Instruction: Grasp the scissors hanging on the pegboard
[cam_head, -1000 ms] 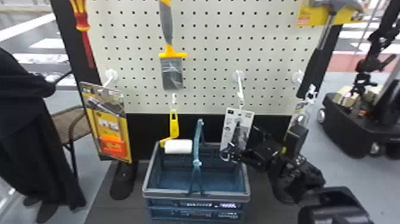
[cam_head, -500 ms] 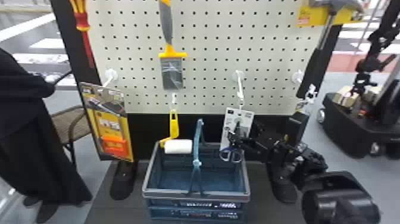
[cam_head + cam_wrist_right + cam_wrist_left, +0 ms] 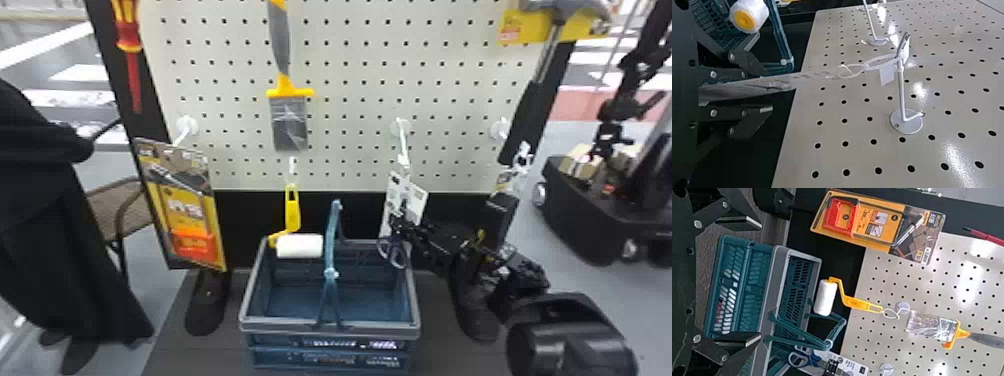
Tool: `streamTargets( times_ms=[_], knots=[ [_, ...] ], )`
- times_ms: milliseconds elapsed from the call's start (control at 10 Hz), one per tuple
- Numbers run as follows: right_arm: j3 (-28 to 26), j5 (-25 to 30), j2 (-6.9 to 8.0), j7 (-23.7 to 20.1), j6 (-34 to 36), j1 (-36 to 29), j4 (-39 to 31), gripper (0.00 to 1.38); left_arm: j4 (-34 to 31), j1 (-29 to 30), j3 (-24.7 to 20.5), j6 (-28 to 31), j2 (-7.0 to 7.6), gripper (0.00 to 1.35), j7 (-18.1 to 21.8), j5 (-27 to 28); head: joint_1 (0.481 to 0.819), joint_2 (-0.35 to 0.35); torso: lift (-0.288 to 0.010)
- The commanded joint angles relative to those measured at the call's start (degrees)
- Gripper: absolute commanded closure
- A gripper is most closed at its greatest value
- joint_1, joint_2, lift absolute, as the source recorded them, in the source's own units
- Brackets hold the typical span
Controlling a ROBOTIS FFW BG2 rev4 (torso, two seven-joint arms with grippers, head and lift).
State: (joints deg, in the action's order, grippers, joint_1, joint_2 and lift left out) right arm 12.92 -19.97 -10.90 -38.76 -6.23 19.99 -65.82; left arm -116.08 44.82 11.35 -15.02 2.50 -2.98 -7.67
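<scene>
The scissors (image 3: 394,250) have blue handles and sit in a white card pack hanging by a zip tie from a white hook (image 3: 400,127) on the pegboard (image 3: 375,60), just above the basket's right rear corner. My right gripper (image 3: 407,227) comes in from the lower right and is shut on the pack, which tilts slightly. In the right wrist view the pack (image 3: 801,76) runs edge-on between the two fingers (image 3: 744,64) of the right gripper (image 3: 768,91). My left gripper (image 3: 746,282) is held open in front of the basket (image 3: 797,258), with the scissors (image 3: 801,359) farther off.
A blue basket (image 3: 330,327) stands on the dark table below the board. A yellow paint roller (image 3: 299,246) hangs over its rear rim. A brush (image 3: 287,115), a yellow carded tool (image 3: 182,205), a screwdriver (image 3: 129,45) and a hammer (image 3: 540,75) also hang there.
My right gripper has moved left and up toward the pegboard, reaching the scissors pack. The pack now tilts slightly.
</scene>
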Motion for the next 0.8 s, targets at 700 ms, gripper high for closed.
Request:
streamTargets(
  times_ms=[700],
  knots=[
    [0.0, -0.33, 0.18, 0.0, 0.08, -0.46, 0.07, 1.29, 0.13, 0.0, 0.07, -0.09, 0.05, 0.3, 0.0, -0.07, 0.549, 0.0, -0.1]
  ],
)
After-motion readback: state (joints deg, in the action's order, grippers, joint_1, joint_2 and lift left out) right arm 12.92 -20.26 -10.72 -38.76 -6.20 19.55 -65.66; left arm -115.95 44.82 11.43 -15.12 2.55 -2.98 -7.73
